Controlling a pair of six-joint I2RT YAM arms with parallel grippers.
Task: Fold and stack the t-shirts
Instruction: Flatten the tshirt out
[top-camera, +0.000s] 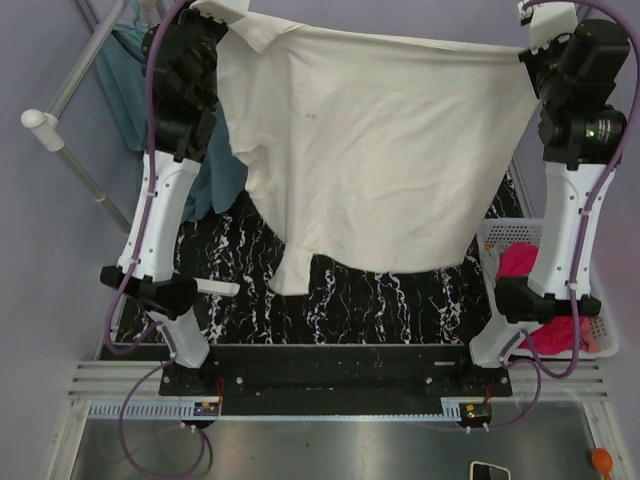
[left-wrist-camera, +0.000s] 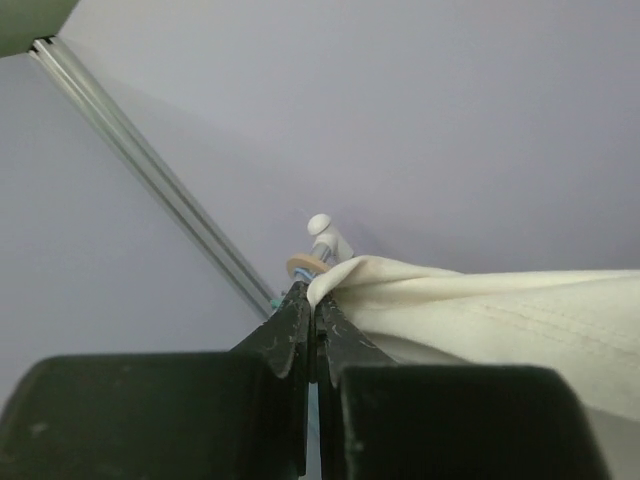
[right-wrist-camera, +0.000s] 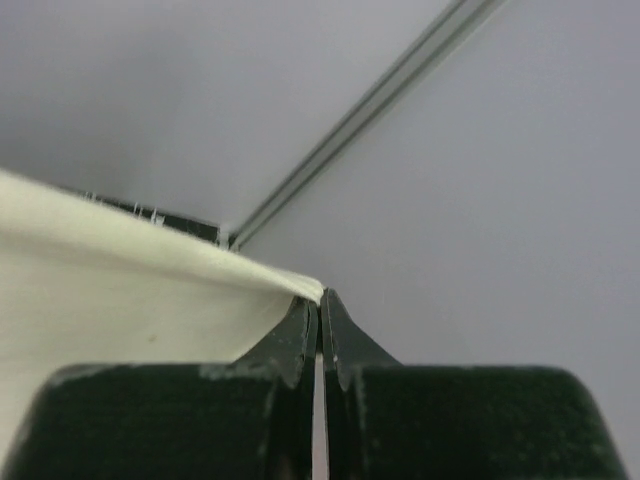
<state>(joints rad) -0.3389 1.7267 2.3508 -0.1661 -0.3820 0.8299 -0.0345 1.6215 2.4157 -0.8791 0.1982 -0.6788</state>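
Two tees: one soft cream tee (top-camera: 380, 150) hangs stretched, left gripper (left-wrist-camera: 312, 300) and right gripper (right-wrist-camera: 320, 300) each pinching a corner; one crumpled magenta tee (top-camera: 518, 260) lies in a white lattice basket (top-camera: 495, 230).

- No text, label, brand, number or sign can be read in any of the three views.
- Circuit board (top-camera: 205, 408) at the left end of the rail (top-camera: 330, 410) in front of the arms: any marking on it is too small to tell.
- Lens ring of the right wrist camera (top-camera: 600, 128), seen from the top external view: any lettering on it is too small to tell.
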